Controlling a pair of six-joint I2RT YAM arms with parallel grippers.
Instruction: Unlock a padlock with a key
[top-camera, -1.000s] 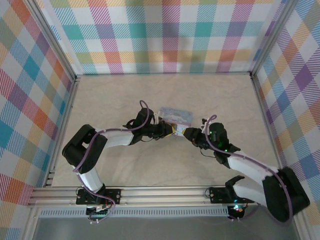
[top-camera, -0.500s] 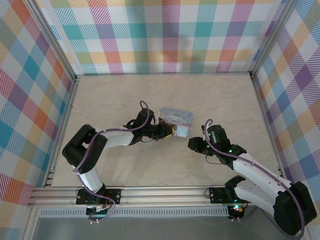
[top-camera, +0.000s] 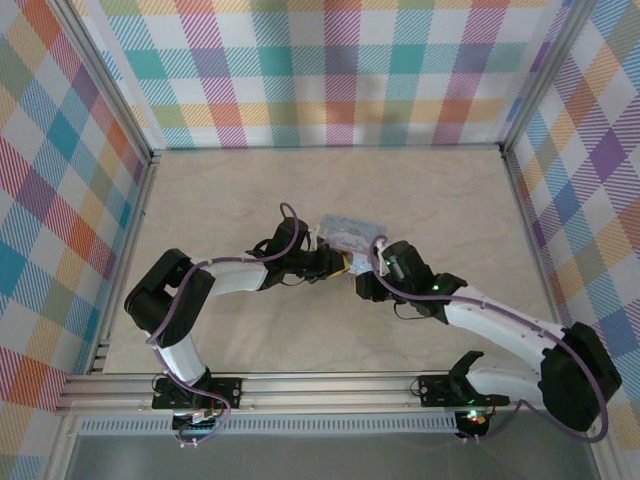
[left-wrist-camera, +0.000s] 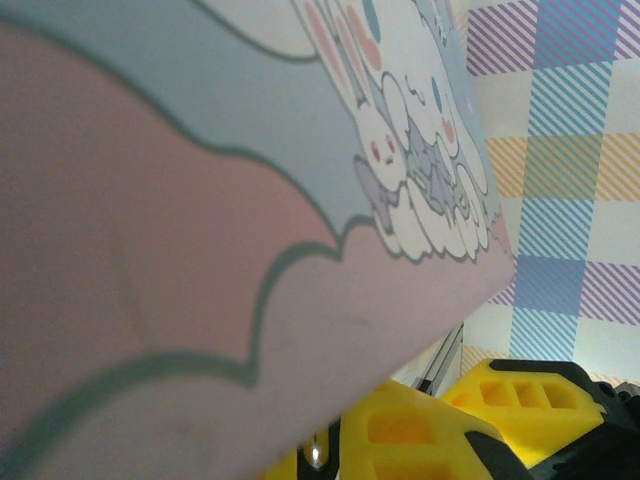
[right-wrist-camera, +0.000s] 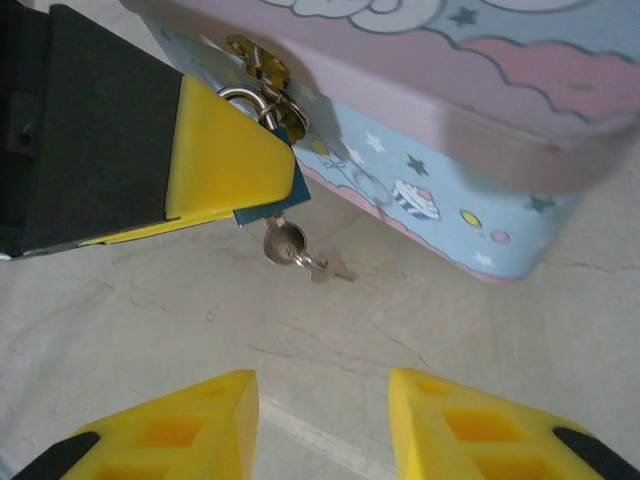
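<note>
While the small dark bluish padlock (right-wrist-camera: 292, 192) hangs by its shackle from the brass hasp (right-wrist-camera: 258, 62) on the front of the pale blue rectangular tin with a white cartoon figure (right-wrist-camera: 450, 180), the task reads as partly done. Item: left pincer (top-camera: 343, 262), yellow-tipped, clamped on the padlock body at the tin's near side, holding it steady. Item: small silver key (right-wrist-camera: 280, 240), seated in the underside of the padlock, with a ring and a second key (right-wrist-camera: 335, 268) hanging in the air beneath. Item: right pincer (right-wrist-camera: 322, 400), yellow fingers parted with nothing between them, near the key and pointed at it, not touching it. Done, by the look of it: lock held, key inserted. Left: gripping the key, turning it, and freeing the shackle, which appears closed through the hasp. Setting: pale beige marbled surface (top-camera: 230, 200), bare apart from the tin; multicoloured plaid walls (top-camera: 340, 70) on three sides; aluminium rail (top-camera: 300, 400) along the near edge carrying both arm bases.
</note>
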